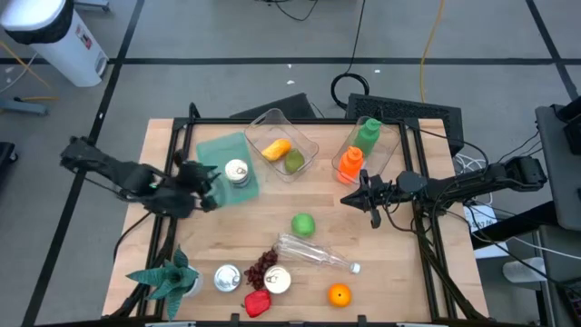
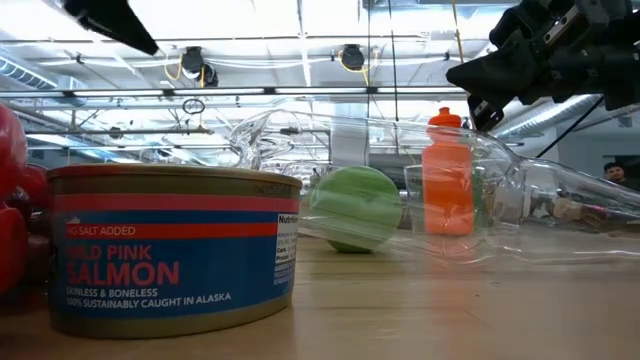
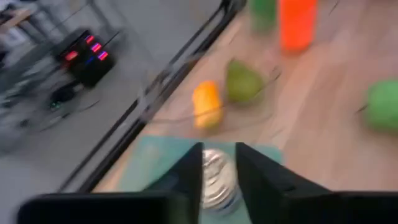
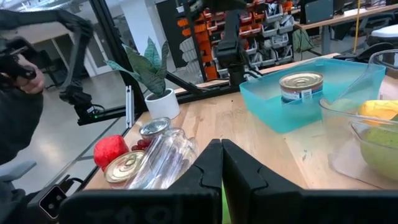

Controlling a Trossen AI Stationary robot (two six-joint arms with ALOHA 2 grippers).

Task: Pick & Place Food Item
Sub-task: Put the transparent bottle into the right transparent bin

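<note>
Left gripper (image 3: 219, 171) is empty, in the air near the can (image 1: 236, 172) in the teal tray (image 1: 221, 150). Right gripper (image 1: 370, 193) hovers clenched, empty, right of the green apple (image 1: 303, 223).

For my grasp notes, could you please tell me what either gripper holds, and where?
The left gripper is empty, in the air near the small silver-lidded tin can in the teal tray. The right gripper is shut, empty.

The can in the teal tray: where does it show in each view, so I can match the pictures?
High view: can in teal tray, centre-left, beside left gripper.
Low view: not visible.
Left wrist view: between the fingers, bottom centre.
Right wrist view: upper right.
Shared landmark: the clear container holding yellow and green fruit.
</note>
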